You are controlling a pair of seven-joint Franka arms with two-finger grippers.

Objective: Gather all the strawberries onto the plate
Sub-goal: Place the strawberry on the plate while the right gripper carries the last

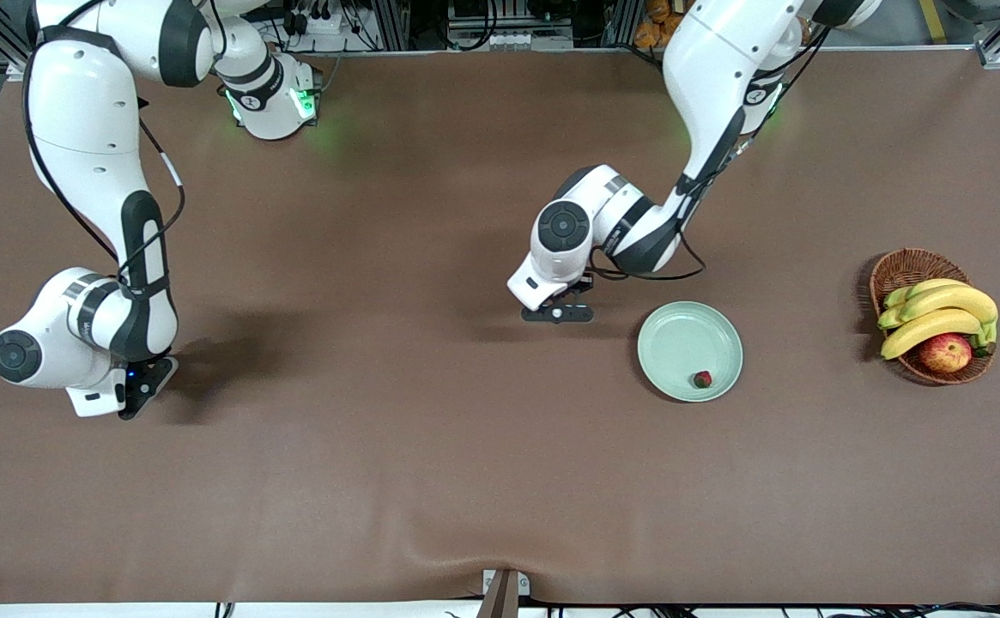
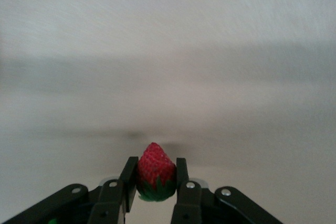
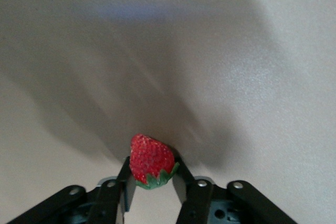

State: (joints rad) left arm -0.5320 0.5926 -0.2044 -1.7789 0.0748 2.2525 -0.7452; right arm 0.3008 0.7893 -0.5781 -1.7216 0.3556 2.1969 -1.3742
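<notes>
Low over the table (image 1: 379, 481), both grippers' jaws each pinch a strawberry (image 2: 155, 171).

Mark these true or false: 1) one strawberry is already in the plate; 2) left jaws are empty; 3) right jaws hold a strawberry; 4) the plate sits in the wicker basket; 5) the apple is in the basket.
1) True: one strawberry lies in the plate, near the rim closest to the front camera.
2) False: the left gripper is shut on a strawberry.
3) True: the right gripper clamps a strawberry.
4) False: the plate rests on the brown table, apart from the wicker basket, which is toward the left arm's end.
5) True: the apple sits in the basket beside the bananas.
</notes>
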